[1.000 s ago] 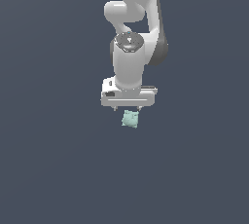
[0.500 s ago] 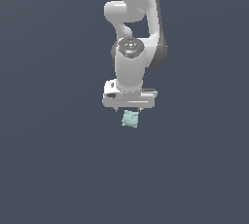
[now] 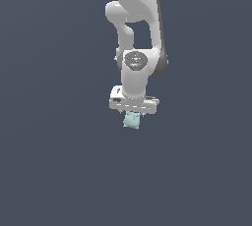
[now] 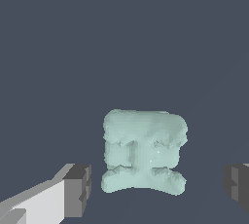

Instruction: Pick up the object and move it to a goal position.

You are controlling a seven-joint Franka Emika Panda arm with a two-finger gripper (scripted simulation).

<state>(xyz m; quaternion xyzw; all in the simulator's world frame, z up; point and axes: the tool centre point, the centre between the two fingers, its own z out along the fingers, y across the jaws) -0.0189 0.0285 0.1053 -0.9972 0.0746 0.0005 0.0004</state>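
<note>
The object is a small pale mint-green lumpy block with little nubs, lying on the dark grey floor. In the wrist view it sits between my two dark fingertips, with a clear gap on each side. My gripper is open and touches nothing. In the exterior view the white gripper hangs straight over the object, whose lower part shows just below the hand. The fingers themselves are hard to make out there.
The white arm rises straight up behind the gripper. A plain dark grey surface surrounds the object, with no other items in view.
The gripper has come down a little over the object, closing the gap between the hand and it. The object has not moved.
</note>
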